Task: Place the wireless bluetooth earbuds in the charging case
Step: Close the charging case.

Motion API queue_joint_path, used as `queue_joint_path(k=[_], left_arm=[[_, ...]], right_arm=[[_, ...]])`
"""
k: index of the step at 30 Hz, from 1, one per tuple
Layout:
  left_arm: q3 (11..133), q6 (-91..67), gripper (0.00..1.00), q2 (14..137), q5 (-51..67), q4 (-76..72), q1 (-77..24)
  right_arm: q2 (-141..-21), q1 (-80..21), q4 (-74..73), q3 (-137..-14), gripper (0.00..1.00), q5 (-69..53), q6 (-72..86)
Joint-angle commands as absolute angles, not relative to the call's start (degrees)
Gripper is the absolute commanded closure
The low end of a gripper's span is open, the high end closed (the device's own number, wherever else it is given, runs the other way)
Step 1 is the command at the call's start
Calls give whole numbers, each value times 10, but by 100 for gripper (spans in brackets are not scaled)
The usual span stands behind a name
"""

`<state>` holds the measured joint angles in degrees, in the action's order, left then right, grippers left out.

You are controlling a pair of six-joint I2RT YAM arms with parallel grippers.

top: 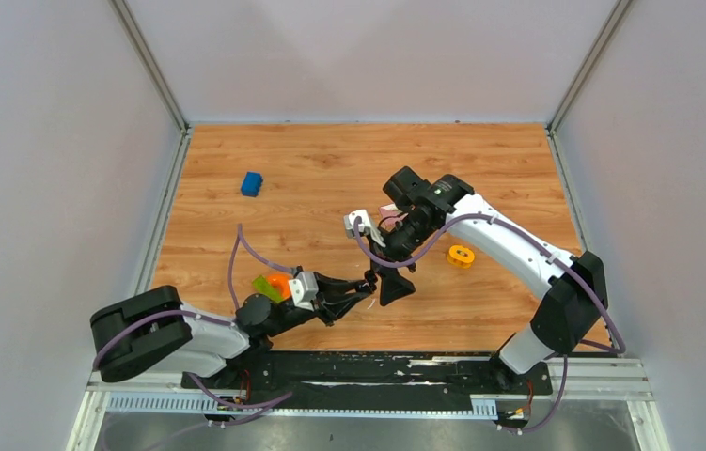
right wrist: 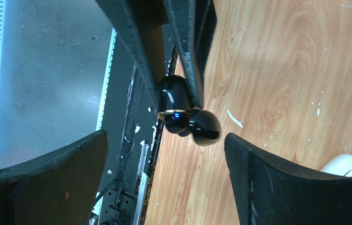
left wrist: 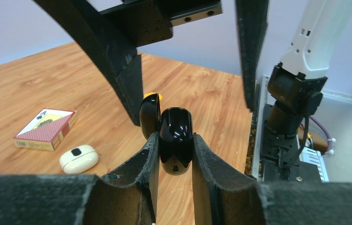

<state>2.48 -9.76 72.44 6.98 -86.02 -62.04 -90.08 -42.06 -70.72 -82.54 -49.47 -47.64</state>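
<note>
Around charging case [left wrist: 176, 140]: right gripper [right wrist: 165, 135] spread wide, open gaps either side.
Table beyond: card box [left wrist: 45, 129], white oval case [left wrist: 78, 158].

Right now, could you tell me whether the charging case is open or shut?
Open: the charging case shows its lid swung off the body.

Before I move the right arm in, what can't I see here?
- Charging case cavity: both wrist views, hidden by its shell and the left fingers.
- Earbuds: seen in right wrist view; too small or covered from top external.
- White oval object: right wrist view, cut off by a right finger.
</note>
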Motion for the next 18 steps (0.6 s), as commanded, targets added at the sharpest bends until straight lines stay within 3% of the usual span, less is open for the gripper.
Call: queue_joint_path(k=[1, 7, 13, 18], left_arm=[[40, -99, 100, 729, 24, -920, -619], [23, -99, 100, 718, -82, -921, -618], [16, -108, 100, 732, -104, -920, -618], [28, -232, 100, 774, -184, -853, -618]], right_arm=[[-887, -430, -700, -830, 6, -537, -483], [-852, -431, -704, -814, 6, -526, -483], [-831, -430, -683, -776, 6, -496, -464], [-824, -404, -598, -745, 1, -397, -376]])
